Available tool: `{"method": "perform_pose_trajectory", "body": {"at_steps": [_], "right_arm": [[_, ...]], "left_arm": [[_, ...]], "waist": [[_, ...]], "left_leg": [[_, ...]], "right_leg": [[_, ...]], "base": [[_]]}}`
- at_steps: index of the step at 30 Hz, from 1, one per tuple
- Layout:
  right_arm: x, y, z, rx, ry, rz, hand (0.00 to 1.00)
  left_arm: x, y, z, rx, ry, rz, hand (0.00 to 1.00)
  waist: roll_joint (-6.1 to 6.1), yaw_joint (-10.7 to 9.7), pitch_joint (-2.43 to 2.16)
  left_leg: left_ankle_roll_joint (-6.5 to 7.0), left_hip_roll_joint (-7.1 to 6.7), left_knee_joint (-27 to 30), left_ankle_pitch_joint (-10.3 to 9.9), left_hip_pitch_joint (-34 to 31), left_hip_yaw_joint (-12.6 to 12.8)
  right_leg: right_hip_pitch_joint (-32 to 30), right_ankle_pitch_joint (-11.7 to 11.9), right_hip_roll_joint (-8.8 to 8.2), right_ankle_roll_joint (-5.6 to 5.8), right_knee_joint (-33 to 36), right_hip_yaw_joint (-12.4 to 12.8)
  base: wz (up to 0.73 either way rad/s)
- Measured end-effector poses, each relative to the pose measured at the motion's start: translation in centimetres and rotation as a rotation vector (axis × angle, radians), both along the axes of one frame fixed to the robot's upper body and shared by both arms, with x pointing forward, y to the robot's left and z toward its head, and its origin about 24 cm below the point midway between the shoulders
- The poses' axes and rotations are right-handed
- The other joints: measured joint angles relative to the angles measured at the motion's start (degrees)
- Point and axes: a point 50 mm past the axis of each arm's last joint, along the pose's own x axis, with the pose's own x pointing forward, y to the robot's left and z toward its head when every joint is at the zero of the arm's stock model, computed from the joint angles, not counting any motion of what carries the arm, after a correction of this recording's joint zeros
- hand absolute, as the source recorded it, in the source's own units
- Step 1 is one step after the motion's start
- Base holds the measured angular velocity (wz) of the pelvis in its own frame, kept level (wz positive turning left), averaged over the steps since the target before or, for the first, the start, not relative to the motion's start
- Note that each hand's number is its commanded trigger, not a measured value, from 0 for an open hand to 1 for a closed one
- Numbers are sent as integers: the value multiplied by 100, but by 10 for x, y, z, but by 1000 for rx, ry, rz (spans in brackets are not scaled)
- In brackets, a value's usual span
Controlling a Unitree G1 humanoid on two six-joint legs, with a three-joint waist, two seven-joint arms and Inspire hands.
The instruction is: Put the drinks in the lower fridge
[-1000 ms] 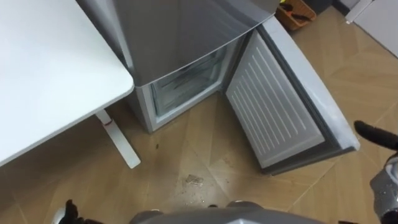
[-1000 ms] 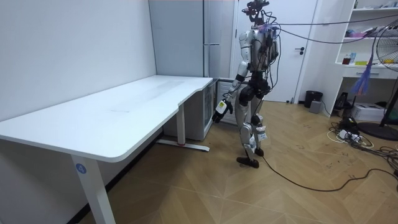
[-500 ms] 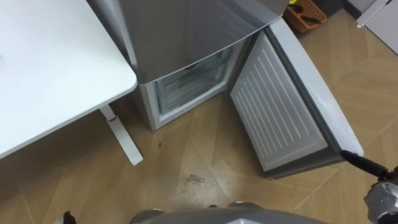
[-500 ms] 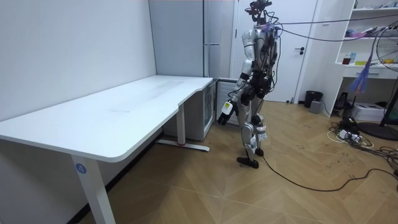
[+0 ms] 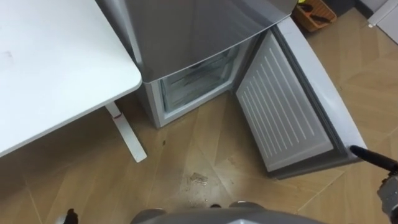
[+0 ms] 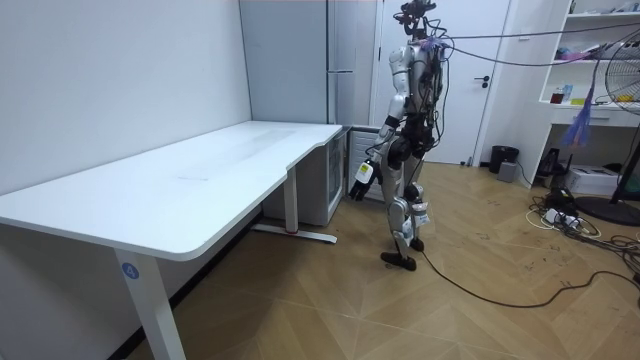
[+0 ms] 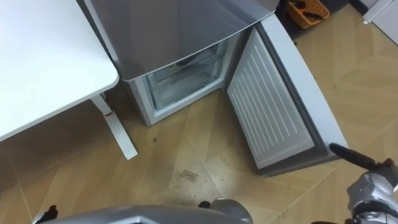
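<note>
Grey fridge [image 5: 193,31]: straight ahead of the robot, upper part closed, side just beside the table's corner.
Lower fridge [image 5: 199,84]: compartment open, clear drawers inside a white frame.
Lower door [image 5: 283,109]: stands wide open to the robot's right, ribbed white inner face showing, bottom edge close over the floor.
Table [image 5: 56,68]: white top on the robot's left; white leg [image 5: 127,137] runs down to the floor.
Floor [image 5: 205,149]: wood parquet; small pale scrap [image 5: 199,178] lies in front of the fridge.
Orange box [image 5: 317,12]: on the floor beyond the open door, top right.
Right robot hand [image 5: 372,157]: low at the right edge, released, one dark finger straight out, tip at the door's free corner; contact can't be told.
Left robot hand [image 5: 69,216]: barely in at the bottom left edge; released.
Drinks: cannot tell where they are.
Stance (room view): upright on both feet on the wood floor, at the fridge, just past the table's far end.
</note>
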Motion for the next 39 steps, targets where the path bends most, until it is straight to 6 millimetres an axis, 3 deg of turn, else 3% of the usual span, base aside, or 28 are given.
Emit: {"method": "perform_pose_trajectory", "body": {"at_steps": [5, 14, 18, 22, 26, 31, 34, 39], "right_arm": [[26, -14, 23, -95, -21, 57, 0], [55, -19, 46, -181, -61, 109, 0], [63, -18, 51, -195, -66, 171, 0], [70, -11, 50, -199, -51, 289, 0], [74, -3, 46, -182, -26, 416, 0], [71, 0, 41, -137, -20, 492, 0], [71, 3, 39, -97, -26, 542, 0], [65, 9, 29, -18, 1, 619, 0]], "left_arm": [[8, 7, 4, 20, -18, -13, 0], [7, 10, 5, 33, -3, -46, 0], [15, 8, 4, 12, -10, -65, 0], [16, 6, 3, 0, -6, -77, 0], [16, 3, 2, -22, 3, -99, 0], [16, 4, 2, -27, 6, -106, 0], [16, 4, 2, -35, 10, -106, 0], [21, 5, 3, -31, -2, -109, 0]], "waist": [[-44, 147, -4], [-67, 125, -15], [-102, 134, 1], [-236, 149, 47], [-314, 152, 4], [-289, 147, 10], [-209, 150, 28], [-60, 159, -20]], "left_leg": [[4, -10, -3, 6, -99, -23], [-4, 2, 5, 10, -157, -147], [-17, 3, -8, 19, -156, -160], [-18, 7, -7, 24, -166, -157], [-18, 13, 1, 24, -169, -175], [-18, 11, 52, 24, -157, -335], [-19, 14, 98, 24, -159, -366], [-36, 4, 91, 35, -163, -450]], "right_leg": [[-88, 0, 10, 1, -7, 34], [-89, 5, 14, 5, -66, -94], [-82, 6, 16, 5, -65, -102], [-82, 12, 26, -5, -86, -94], [-64, 25, 30, -9, -111, -106], [73, 26, 28, -11, -197, -242], [111, 29, 27, -12, -208, -251], [133, 34, 5, -19, -200, -379]], "base": [[-1], [6], [1], [0], [1], [16], [5], [6]]}}
